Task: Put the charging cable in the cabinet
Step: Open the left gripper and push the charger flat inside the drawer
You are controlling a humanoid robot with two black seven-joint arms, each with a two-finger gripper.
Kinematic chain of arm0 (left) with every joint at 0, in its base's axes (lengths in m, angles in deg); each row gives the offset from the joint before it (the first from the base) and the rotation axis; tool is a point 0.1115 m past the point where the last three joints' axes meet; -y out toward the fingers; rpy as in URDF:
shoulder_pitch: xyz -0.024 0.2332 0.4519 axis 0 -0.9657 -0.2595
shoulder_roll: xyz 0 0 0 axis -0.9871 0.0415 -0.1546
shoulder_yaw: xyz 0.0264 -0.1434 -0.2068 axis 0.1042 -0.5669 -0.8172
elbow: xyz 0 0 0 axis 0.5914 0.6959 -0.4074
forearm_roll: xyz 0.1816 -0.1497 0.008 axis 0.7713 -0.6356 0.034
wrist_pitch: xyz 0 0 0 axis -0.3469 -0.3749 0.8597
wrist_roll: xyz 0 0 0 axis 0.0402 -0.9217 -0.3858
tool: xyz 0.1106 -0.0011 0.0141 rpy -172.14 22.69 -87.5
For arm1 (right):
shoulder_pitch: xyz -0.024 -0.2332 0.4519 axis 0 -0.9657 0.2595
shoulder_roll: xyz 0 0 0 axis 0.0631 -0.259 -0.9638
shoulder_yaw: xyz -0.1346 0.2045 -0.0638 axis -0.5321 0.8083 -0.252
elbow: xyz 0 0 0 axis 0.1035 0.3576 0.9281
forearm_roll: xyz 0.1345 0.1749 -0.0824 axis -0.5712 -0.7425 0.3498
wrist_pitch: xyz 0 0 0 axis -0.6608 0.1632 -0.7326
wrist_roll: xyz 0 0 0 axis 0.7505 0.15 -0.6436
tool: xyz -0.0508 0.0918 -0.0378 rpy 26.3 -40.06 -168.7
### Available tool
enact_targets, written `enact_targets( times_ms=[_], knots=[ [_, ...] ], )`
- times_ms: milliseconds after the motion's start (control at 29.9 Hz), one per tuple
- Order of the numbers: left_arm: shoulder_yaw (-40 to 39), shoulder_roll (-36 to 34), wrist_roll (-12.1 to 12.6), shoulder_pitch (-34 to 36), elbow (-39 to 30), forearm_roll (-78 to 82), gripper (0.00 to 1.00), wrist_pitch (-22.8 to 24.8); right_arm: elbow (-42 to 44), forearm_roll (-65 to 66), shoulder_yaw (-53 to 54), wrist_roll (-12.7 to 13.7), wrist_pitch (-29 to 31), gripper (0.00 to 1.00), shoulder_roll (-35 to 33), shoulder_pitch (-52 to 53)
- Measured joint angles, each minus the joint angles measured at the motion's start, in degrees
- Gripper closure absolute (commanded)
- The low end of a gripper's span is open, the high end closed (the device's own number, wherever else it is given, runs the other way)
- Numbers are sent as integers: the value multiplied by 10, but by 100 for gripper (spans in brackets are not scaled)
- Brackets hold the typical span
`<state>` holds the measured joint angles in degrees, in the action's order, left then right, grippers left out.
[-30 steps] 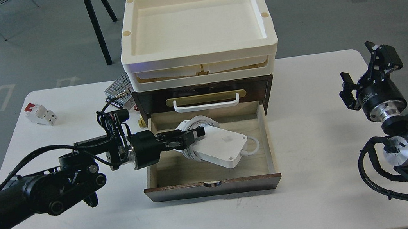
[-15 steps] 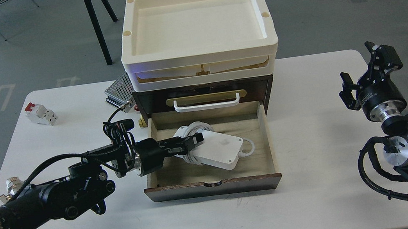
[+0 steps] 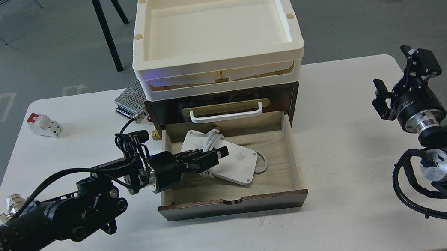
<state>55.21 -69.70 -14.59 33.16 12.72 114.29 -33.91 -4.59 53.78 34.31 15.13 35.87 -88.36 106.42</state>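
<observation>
The charging cable (image 3: 228,159) lies inside the open drawer (image 3: 291,151) of the cabinet (image 3: 220,100), centre of the frame, brick tilted diagonally, cord wound about its upper-left end and a loop trailing to its right. My left gripper (image 3: 214,154) reaches in over the drawer's left wall, fingers partly open at the wound cord at the brick's left edge. I cannot tell whether the brick rests flat on the drawer floor.

Risks, as I judge them:
- If I withdraw before the fingers release fully, the cord may snag and drag the brick out over the left wall.
- The gripper body sits close to that wall; a sideways retreat could knock the drawer.
- The trailing loop lies near the right of the brick; should it ride up, it could catch when the drawer shuts.

My right gripper (image 3: 400,76), right of the frame, stands well apart from the cabinet, fingers spread, holding nothing. A circuit breaker (image 3: 44,124) and a perforated metal box (image 3: 130,96) sit at upper left, clear of the work.
</observation>
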Motion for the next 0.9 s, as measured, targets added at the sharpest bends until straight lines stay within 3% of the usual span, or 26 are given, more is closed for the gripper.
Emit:
enact_targets(
  times_ms=[535, 902],
  knots=[
    [5, -4, 0, -1, -19, 146, 43, -103, 0, 0, 1, 0, 0, 1, 0, 0],
    [6, 0, 0, -4, -12, 211, 43, -112, 0, 0, 1, 0, 0, 1, 0, 0]
  ],
)
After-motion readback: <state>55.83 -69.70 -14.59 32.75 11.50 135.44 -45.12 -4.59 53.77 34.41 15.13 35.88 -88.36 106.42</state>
